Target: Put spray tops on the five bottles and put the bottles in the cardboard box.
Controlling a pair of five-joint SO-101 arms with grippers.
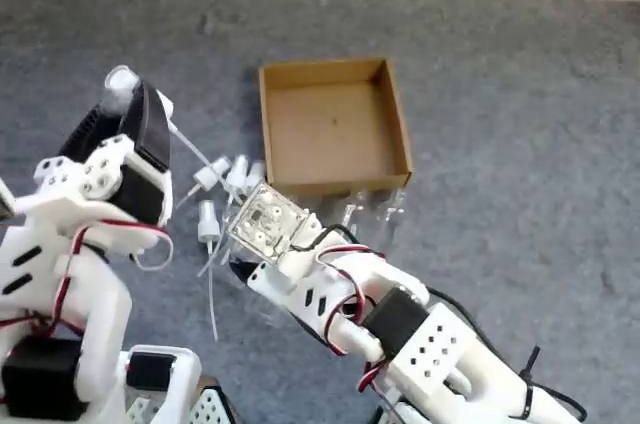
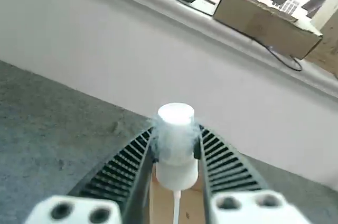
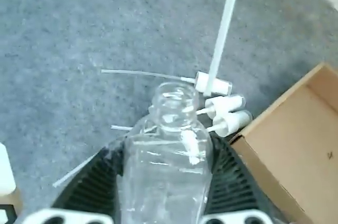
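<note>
My left gripper (image 2: 175, 142) is shut on a white spray top (image 2: 175, 129) and holds it above the carpet at the left (image 1: 122, 84); its thin dip tube (image 1: 190, 149) slants down toward the loose tops. My right gripper (image 3: 169, 182) is shut on a clear bottle (image 3: 168, 145) with an open neck, just in front of the cardboard box (image 1: 335, 124). In the high view that bottle (image 1: 265, 219) lies in the jaws near the box's front left corner. Three loose spray tops (image 3: 224, 105) lie beside the box.
More spray tops (image 1: 208, 219) and thin tubes lie on the grey carpet left of the box. Clear bottles (image 1: 352, 212) lie along the box's front wall. The box is open, with nothing inside. Bare carpet stretches to the right and behind the box.
</note>
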